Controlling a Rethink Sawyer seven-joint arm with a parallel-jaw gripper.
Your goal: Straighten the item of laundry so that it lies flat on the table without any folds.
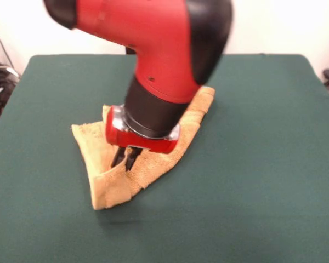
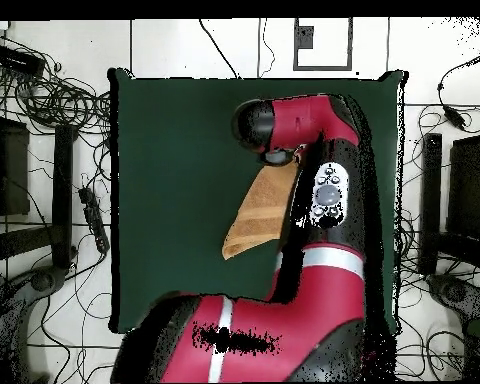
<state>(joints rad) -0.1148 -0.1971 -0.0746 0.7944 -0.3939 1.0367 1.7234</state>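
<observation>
Table [image 1: 274, 164] — gripper [image 1: 125, 159] (pinching) on towel [image 1: 112, 192].

No legible writing in either view.

Nothing on the red and black arm [image 1: 164, 49] reads as a word, brand or number. From overhead, the pale panel [image 2: 328, 193] on the arm carries round buttons, but any marks on them are too small to make out. The orange-tan towel [image 1: 126, 181] bears no readable tag or label from either side, and the dark green table [image 1: 263, 164] has no print on its cloth. A framed rectangular object [image 2: 322, 42] on the floor past the table's edge in the overhead view shows a dark patch inside, but no characters can be told on it.
</observation>
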